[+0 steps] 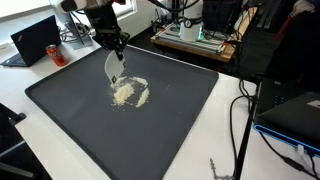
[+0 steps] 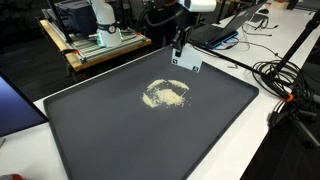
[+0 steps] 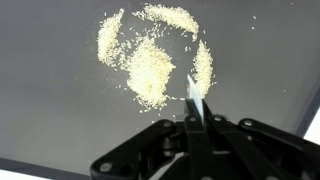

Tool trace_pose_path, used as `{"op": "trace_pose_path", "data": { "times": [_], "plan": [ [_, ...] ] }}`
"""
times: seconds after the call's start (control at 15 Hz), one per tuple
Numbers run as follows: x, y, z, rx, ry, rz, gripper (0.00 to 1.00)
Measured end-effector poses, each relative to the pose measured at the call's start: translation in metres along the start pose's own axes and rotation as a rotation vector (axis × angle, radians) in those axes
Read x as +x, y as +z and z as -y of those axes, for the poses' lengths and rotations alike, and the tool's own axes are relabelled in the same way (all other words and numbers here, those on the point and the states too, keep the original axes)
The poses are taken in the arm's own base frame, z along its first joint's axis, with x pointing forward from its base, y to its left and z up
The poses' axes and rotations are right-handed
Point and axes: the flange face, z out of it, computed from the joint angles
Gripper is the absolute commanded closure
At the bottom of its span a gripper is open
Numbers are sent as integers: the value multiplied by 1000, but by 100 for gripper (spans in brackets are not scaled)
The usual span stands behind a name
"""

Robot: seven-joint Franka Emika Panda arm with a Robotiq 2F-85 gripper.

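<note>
A pile of pale grains (image 1: 128, 92) (image 2: 165, 95) lies on a dark mat (image 1: 150, 135) (image 2: 150, 140), with thinner arcs of grains curving round the main heap (image 3: 150, 72). My gripper (image 3: 197, 122) is shut on a thin white card (image 3: 195, 98), seen edge-on in the wrist view. In both exterior views the card (image 1: 113, 65) (image 2: 186, 60) hangs down from the gripper (image 1: 110, 42) (image 2: 182, 42). Its lower edge is well above the mat.
A laptop (image 1: 35, 40) and a red can (image 1: 57, 52) sit beyond one corner of the mat. A wooden bench with gear (image 1: 195, 38) (image 2: 95, 45) stands behind. Cables (image 1: 242, 125) (image 2: 285, 80) trail on the white table beside the mat.
</note>
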Motion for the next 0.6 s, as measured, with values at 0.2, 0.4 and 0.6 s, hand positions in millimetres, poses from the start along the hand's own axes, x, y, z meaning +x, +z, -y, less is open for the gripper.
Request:
{"op": "trace_pose_path", "data": {
  "times": [0.2, 0.4, 0.6],
  "plan": [
    [-6, -18, -4, 9, -51, 19, 99],
    [-22, -47, -10, 13, -94, 21, 99],
    [-45, -81, -13, 12, -145, 9, 99]
  ]
}}
